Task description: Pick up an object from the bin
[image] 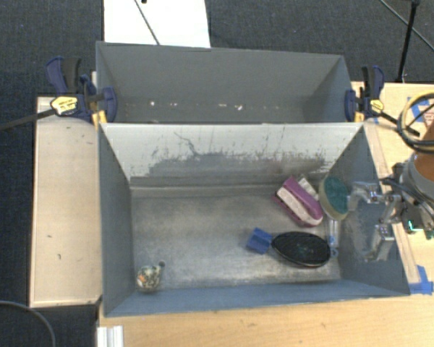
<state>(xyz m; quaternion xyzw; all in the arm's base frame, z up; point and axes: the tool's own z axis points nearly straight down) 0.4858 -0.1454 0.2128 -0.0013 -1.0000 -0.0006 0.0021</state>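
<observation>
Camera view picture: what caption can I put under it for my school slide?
Robot gripper hangs at the grey bin's right wall, beside a teal disc, purple pack and black oval.

**One arm with two-finger hand: pose at the right wall**

- Item: arm. It enters from the right edge, and its wrist carries an orange cover with looped yellow and black cables above it.
- Item: hand. This grey metal assembly hangs low over the right sloping wall of the bin, towards the front right corner, and points downward.
</observation>
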